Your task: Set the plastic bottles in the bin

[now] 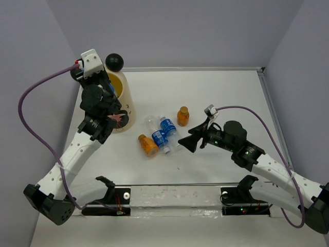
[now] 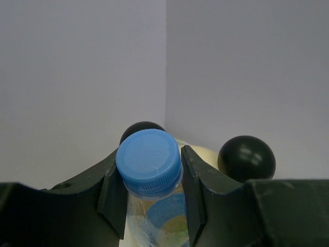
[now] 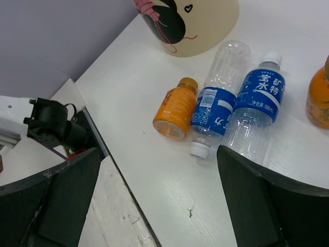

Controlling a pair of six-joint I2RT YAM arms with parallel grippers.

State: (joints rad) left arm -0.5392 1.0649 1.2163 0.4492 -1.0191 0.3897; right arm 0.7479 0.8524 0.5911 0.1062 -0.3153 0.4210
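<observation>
From above, the left arm reaches over the cream-yellow tapered bin with black ball ears, its fingers hidden, while the right gripper is nearer the two clear blue-labelled plastic bottles lying diagonally just ahead of it. In the left wrist view, the left gripper clamps a clear blue-capped bottle upright above the bin, whose opening is mostly cut off. In the right wrist view, the right fingers stand spread wide and hold nothing.

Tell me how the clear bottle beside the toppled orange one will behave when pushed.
Lying on its side, the clear bottle will probably roll, though the orange bottle and second clear bottle flanking it may block that. It looks empty, so likely light and skittish. Its thin walls probably dent when squeezed.
</observation>
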